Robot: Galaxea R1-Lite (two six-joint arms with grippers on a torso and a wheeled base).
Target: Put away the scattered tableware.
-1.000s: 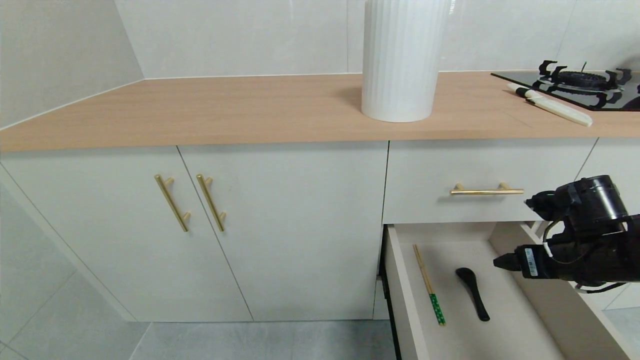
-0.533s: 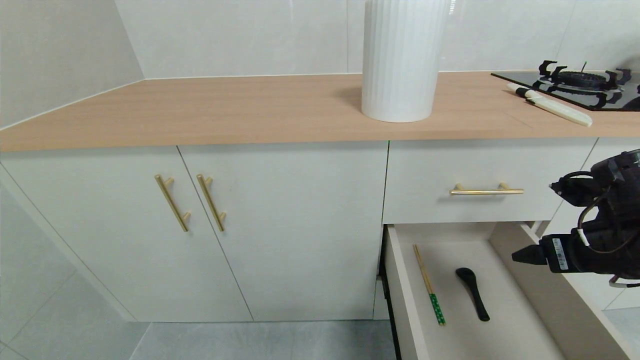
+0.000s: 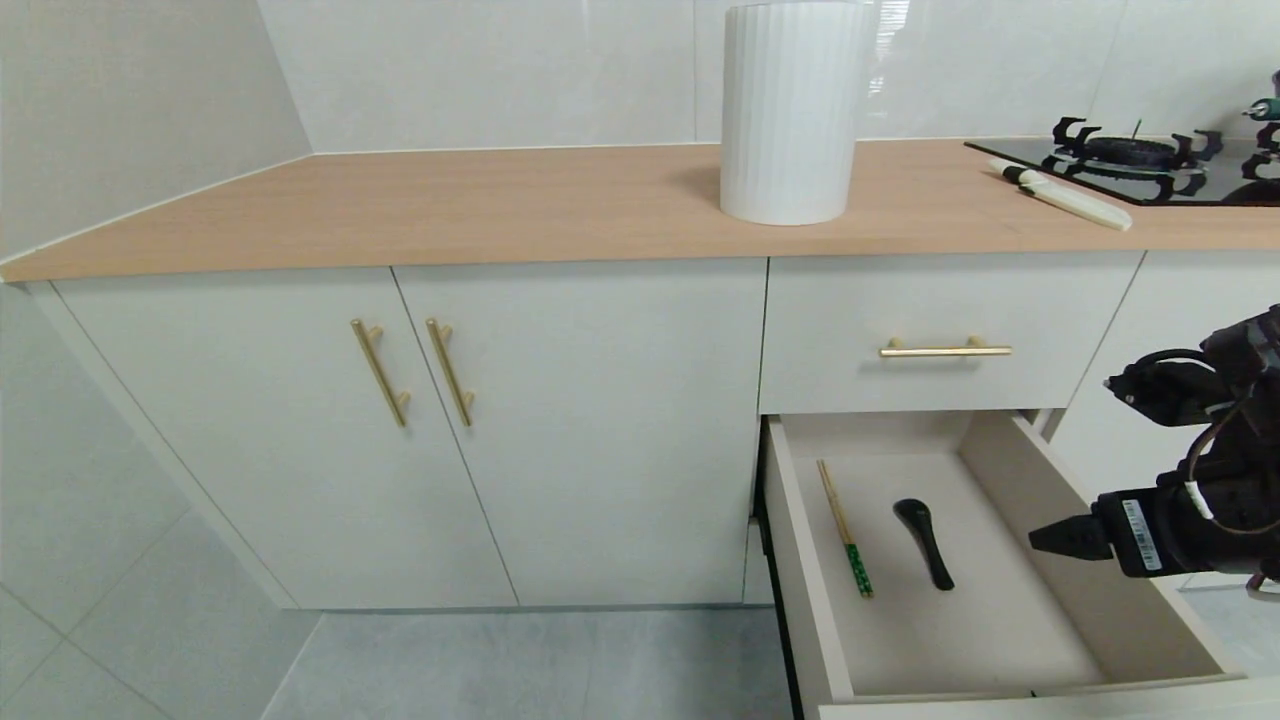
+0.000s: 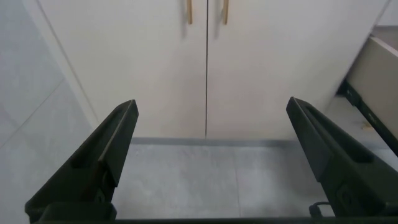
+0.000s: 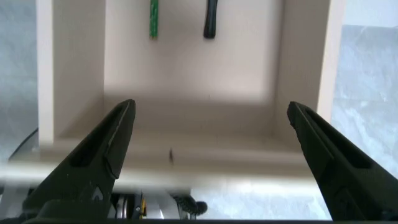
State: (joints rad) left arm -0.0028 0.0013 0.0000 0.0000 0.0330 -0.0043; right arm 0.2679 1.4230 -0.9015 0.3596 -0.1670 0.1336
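Two pieces are already put away. The chopsticks and the black spoon lie side by side, apart, on the floor of the open drawer at the lower right of the head view, both with their length running front to back.

What we judge to be left is the knife. It lies flat on the countertop at the upper right of the head view, just in front of the stove and well to the right of the white ribbed container.

The right gripper hangs at the right edge of the head view, beside the drawer's right wall. Its fingers are spread wide with nothing between them, and its wrist view looks down over the drawer's front edge. From there the knife lies higher in the head view and slightly to the left, a full cabinet level above. Its long axis is diagonal, dark band toward the upper left and pale rounded end toward the lower right.

The left gripper is also spread wide and empty, and faces the cabinet doors and the floor, far from the knife. We therefore take the right arm as the nearer one (by a good margin). The fingers would need to close across that diagonal, not along it.
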